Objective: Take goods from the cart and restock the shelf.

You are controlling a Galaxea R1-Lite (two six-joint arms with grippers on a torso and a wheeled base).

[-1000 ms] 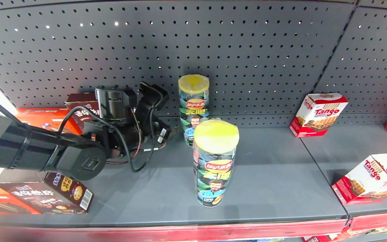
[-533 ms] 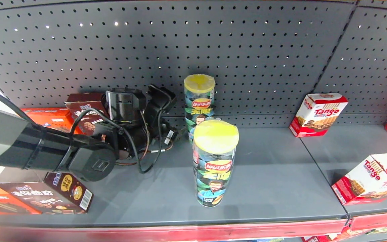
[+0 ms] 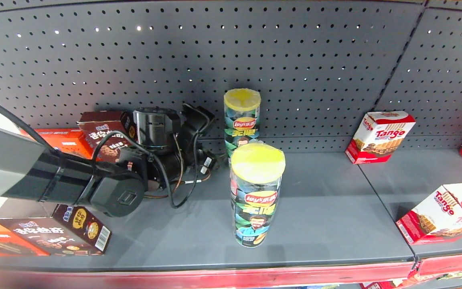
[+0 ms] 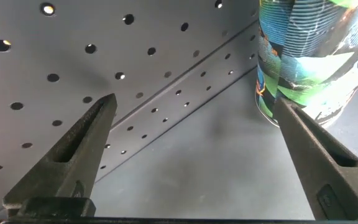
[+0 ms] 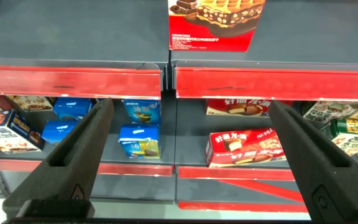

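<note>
- Far can (image 3: pixel 242 120) stands upright, long axis vertical, by the pegboard (image 3: pixel 295 60), just behind the near can (image 3: pixel 257 192).
- Left claw (image 4: pixel 192 106) is spread open, one finger beside the far can's base.
- Bare shelf (image 3: pixel 327 208) runs right to the wafer box (image 3: pixel 379 136).
- Far can and left arm are farther right than a second ago.
- Right claw (image 5: pixel 191 107) is open and holds nothing.

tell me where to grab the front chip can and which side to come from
Probably around the round body of the front chip can, about mid-height, coming from the open front of the shelf with one finger on each side. It stands upright with bare shelf left and right, but the rear can stands close behind it.
</note>
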